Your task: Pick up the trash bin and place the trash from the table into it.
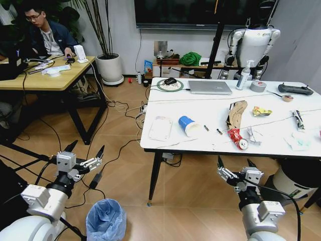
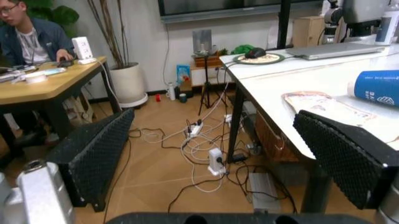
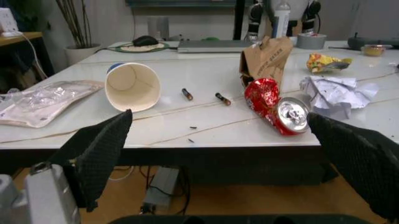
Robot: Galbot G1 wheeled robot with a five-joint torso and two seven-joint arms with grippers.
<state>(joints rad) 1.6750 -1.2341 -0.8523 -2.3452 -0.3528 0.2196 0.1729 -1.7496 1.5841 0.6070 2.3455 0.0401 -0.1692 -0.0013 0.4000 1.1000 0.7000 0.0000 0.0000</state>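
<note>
The trash bin (image 1: 105,221), lined with a crinkly light-blue bag, stands on the floor between my arms, closer to the left one. My left gripper (image 1: 88,148) (image 2: 215,116) hangs open above and behind it, holding nothing. My right gripper (image 1: 234,163) (image 3: 219,119) is open just below the white table's (image 1: 170,143) front edge. Trash lies on the table: a blue-white paper cup (image 1: 188,125) (image 3: 132,86) on its side, clear packaging (image 1: 160,128) (image 2: 324,105), brown cardboard (image 1: 236,114) (image 3: 268,58), a crushed red can (image 1: 238,138) (image 3: 277,105), crumpled paper (image 3: 330,93) and a yellow wrapper (image 1: 261,111).
A laptop (image 1: 209,87), spray bottle (image 1: 244,75), tape roll (image 1: 258,86) and controller (image 1: 296,89) sit along the table's far side. A larger grey-white bin (image 1: 296,181) stands under its right end. Cables (image 1: 125,145) trail over the floor. A wooden desk (image 1: 45,75) is at far left.
</note>
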